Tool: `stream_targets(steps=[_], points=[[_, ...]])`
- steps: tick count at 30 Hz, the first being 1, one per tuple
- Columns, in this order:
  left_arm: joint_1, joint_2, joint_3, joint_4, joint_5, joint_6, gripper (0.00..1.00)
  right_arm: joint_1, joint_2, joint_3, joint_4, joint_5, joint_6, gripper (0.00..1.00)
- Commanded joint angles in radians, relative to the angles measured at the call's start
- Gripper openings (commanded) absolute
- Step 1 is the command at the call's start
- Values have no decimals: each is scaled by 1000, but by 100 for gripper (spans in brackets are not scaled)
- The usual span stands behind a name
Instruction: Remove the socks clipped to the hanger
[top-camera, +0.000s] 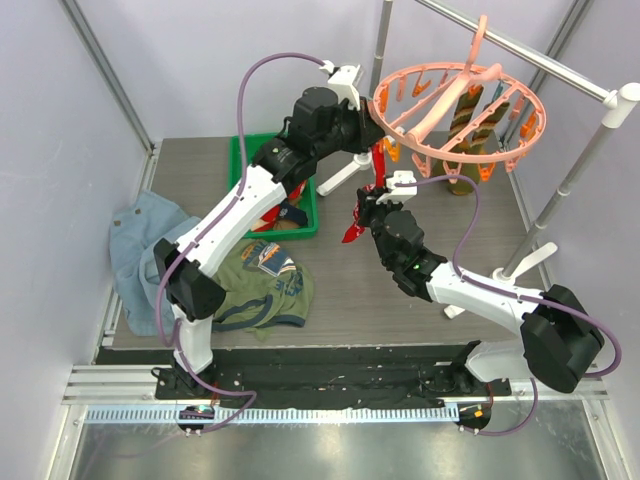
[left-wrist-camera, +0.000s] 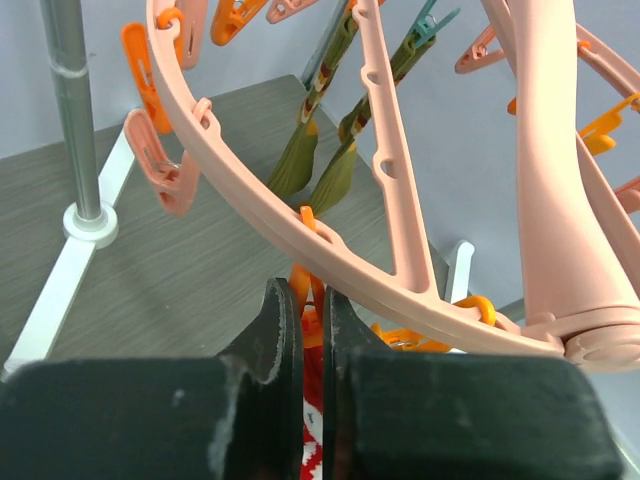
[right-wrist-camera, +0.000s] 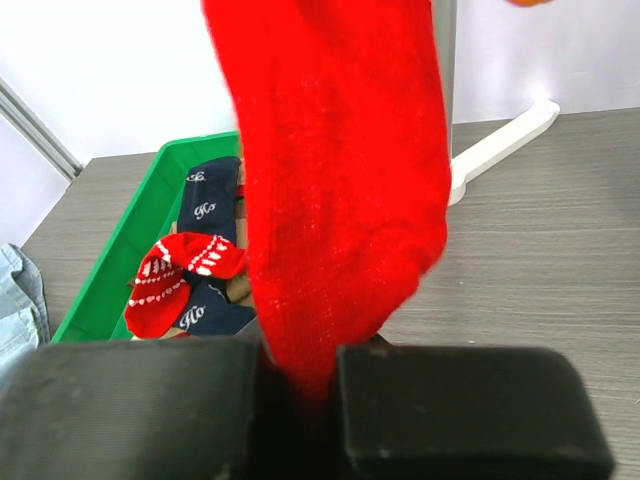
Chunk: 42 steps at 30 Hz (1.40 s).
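Plainly the red sock (top-camera: 354, 230) is the piece in hand; it hangs from a clip (left-wrist-camera: 305, 272) at about 8 o'clock on the hanger (left-wrist-camera: 392, 180), its toe well above the bench (top-camera: 350, 290). The right tool (right-wrist-camera: 298, 360) is clenched on the sock's lower end, with red fabric filling the gap between its fingers. The left tool (left-wrist-camera: 311, 300) sits at the rim above, its jaws drawn almost together on the orange clip; whether the clip's mouth has opened is hidden behind the fingers.

The step looks like the release of this sock, one tool squeezing the clip while the other takes the cloth. The next move likely calls for a steady pull down and toward 7 o'clock, but only once the clip gives; pulling too soon would tilt the ring on its hook. The sock would then go toward 9 o'clock, where a green tray (right-wrist-camera: 110, 270) already holds navy and red socks.

Further in, olive socks (top-camera: 466, 118) hang clipped near the ring's middle, so the task is only partly done.
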Motion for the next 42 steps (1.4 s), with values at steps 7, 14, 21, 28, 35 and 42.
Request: stream_targets(steps=[7,14,21,28,35,42], points=[[-4,-1,39,54,-10,13,0,5,-32,-18,6,0,51,1],[-4,-2,41,52,-12,8,0,3,-55,-67,-17,-12,99,1],[-4,-8,36,40,-13,5,4,5,-52,-51,-49,-17,100,1],[5,-93,-65,46,-98,16,57,5,-45,-10,-126,-49,83,1],[46,-232,-168,-90,-200,51,68,3,4,83,-176,-155,79,1],[146,-509,-384,-172,-309,108,100,5,208,318,-256,-222,77,1]])
